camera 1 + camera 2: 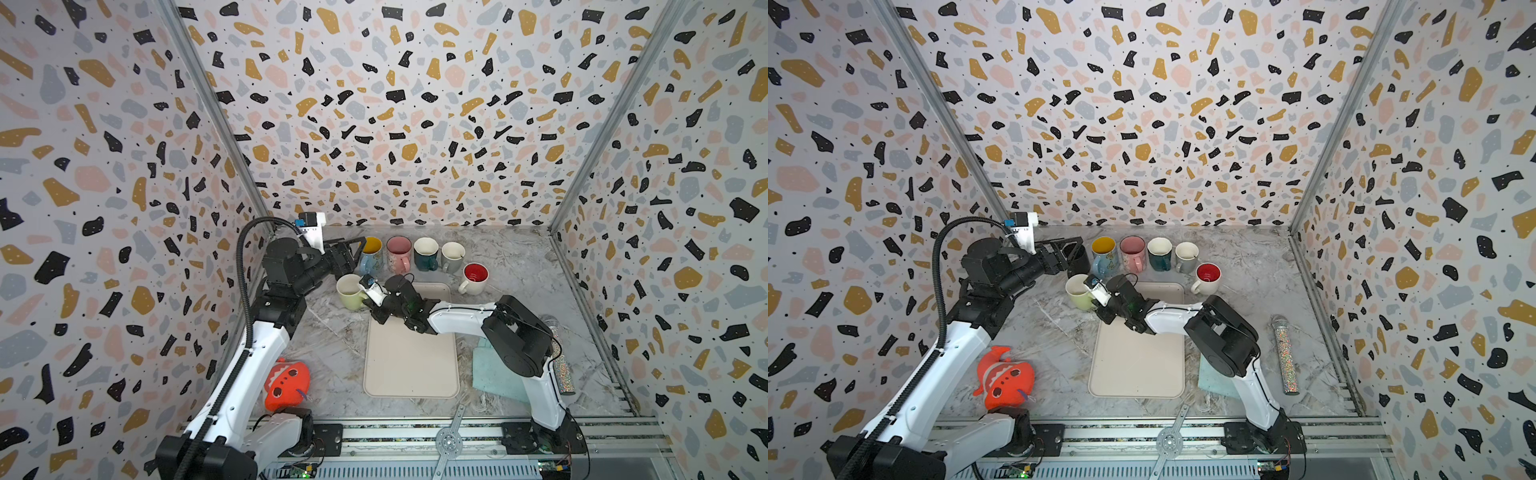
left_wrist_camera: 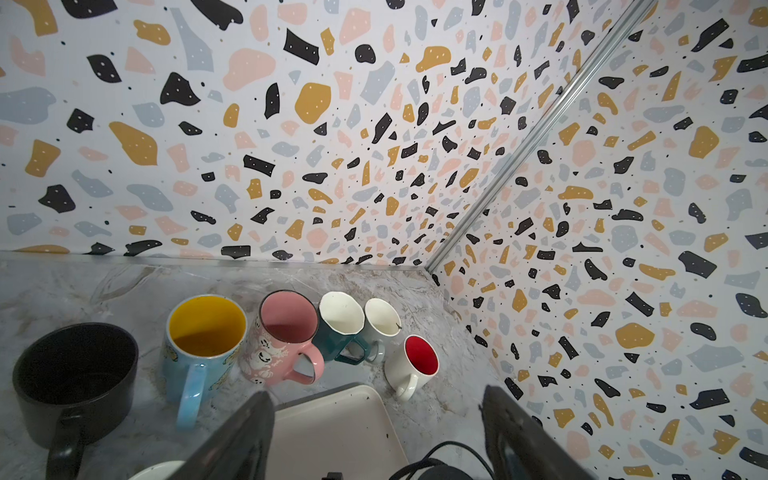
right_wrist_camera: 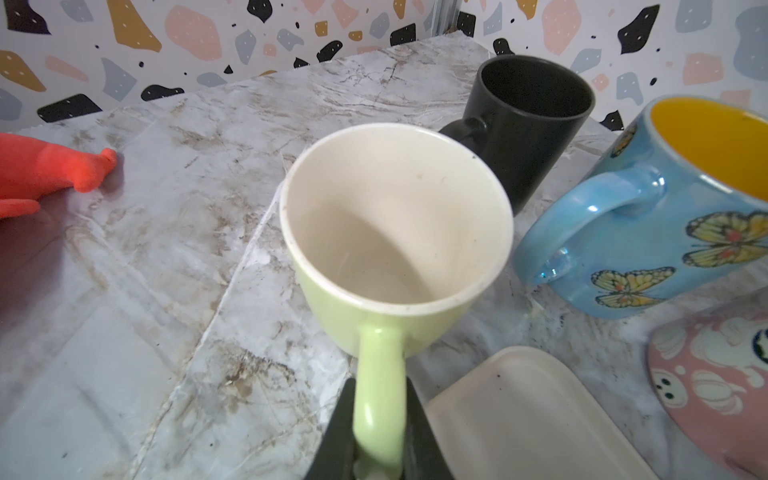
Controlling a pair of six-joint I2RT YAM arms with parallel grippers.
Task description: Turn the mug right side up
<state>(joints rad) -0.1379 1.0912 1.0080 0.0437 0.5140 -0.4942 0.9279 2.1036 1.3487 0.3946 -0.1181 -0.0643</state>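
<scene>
Seen from the tray (image 1: 409,361), the right tool (image 3: 380,415) at eleven o'clock is clamped narrow on the handle of the pale green mug (image 3: 395,232). The mug stands mouth-up just off the tray's corner; whether its base touches the bench (image 1: 332,353) is hidden. The turning looks done, so this seems the set-down step: next, ease the jaws apart and back straight off the handle without tipping it. Farther, at ten o'clock, the left tool (image 2: 378,399) hangs wide and empty by the black mug (image 2: 75,374). A row of upright mugs (image 1: 411,253) lines twelve o'clock on worn marble film; terrazzo walls (image 1: 415,104) enclose all.
</scene>
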